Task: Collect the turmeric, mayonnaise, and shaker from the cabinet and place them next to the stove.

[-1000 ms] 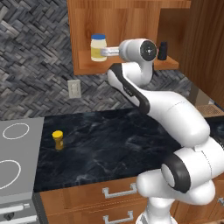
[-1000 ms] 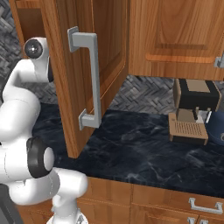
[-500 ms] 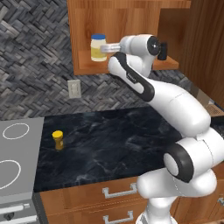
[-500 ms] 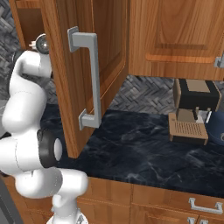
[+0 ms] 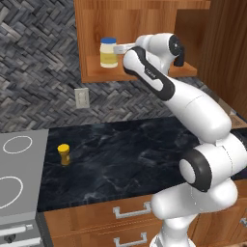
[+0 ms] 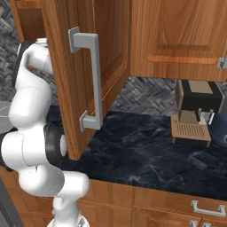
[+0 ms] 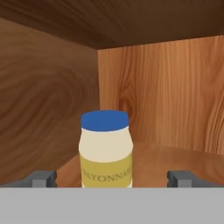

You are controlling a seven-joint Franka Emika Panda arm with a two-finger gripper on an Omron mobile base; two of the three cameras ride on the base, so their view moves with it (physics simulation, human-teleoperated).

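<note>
Inside the cabinet (image 7: 166, 92), mayonnaise (image 7: 105, 151) between spread jaws.

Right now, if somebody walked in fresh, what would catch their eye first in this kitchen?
The white arm stretched up into the open wooden cabinet, its pincer open, facing the blue-lidded mayonnaise upright on the shelf. Next, the small yellow-lidded turmeric alone on the black counter beside the grey stove.

Mayonnaise (image 7: 106, 148) upright in cabinet (image 5: 140, 21), turmeric (image 5: 64, 154) near stove (image 5: 19, 169)
</note>
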